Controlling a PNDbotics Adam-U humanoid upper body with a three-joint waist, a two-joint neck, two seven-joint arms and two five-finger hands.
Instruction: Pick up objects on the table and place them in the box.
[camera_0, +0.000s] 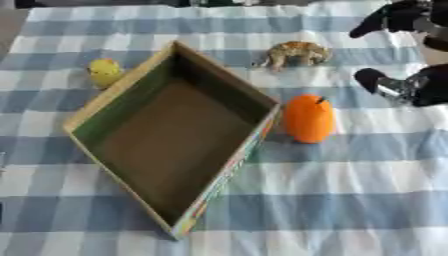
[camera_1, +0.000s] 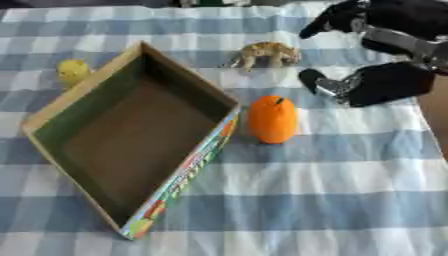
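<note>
Box (camera_0: 105, 107) mid-left has nothing in it. Your right hand (camera_1: 385, 80) at upper right hangs released, grasping nothing. Orange (camera_1: 272, 120), dinosaur (camera_1: 265, 52), yellow toy (camera_0: 105, 71) all left on the cloth.

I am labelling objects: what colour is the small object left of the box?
Yellow; the small object shows best in the left eye view.

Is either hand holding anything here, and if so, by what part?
Nothing is held. The right hand hovers open above the cloth beside the orange fruit; no left hand shows.
</note>
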